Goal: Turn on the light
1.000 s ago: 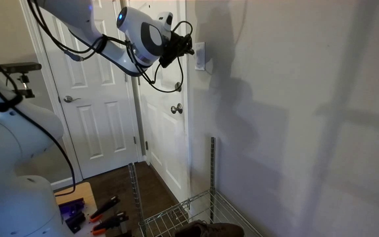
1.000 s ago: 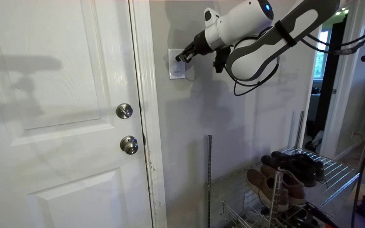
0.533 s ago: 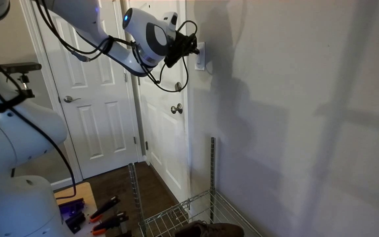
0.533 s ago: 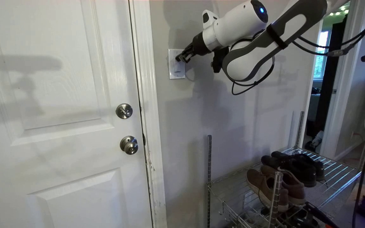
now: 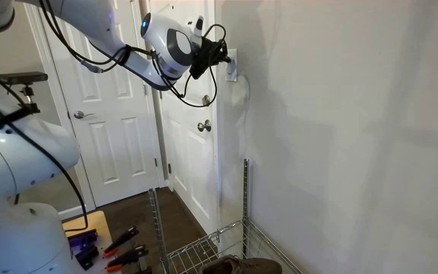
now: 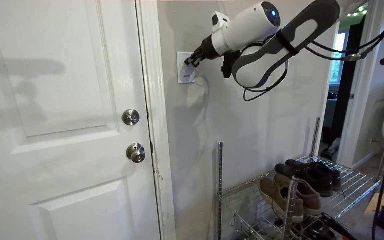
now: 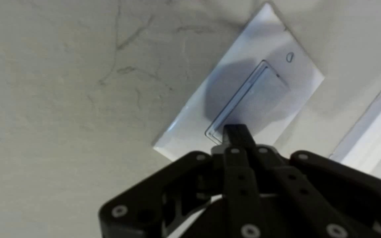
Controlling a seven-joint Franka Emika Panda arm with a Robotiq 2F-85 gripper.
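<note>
Your end effector (image 7: 240,134), its fingers (image 7: 235,162) drawn together into a narrow tip, reaches in from 2 o'clock in an exterior view to the white switch plate (image 6: 186,75), which you see on the wall (image 6: 255,126) at 1 o'clock from the round metallic door knob (image 6: 135,152).

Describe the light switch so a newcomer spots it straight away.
Face the white door with the round metal knob and lock. On the wall just right of its frame, above their level, the gripper partly hides the switch: unlike them, a small, white, upright rectangle.
</note>
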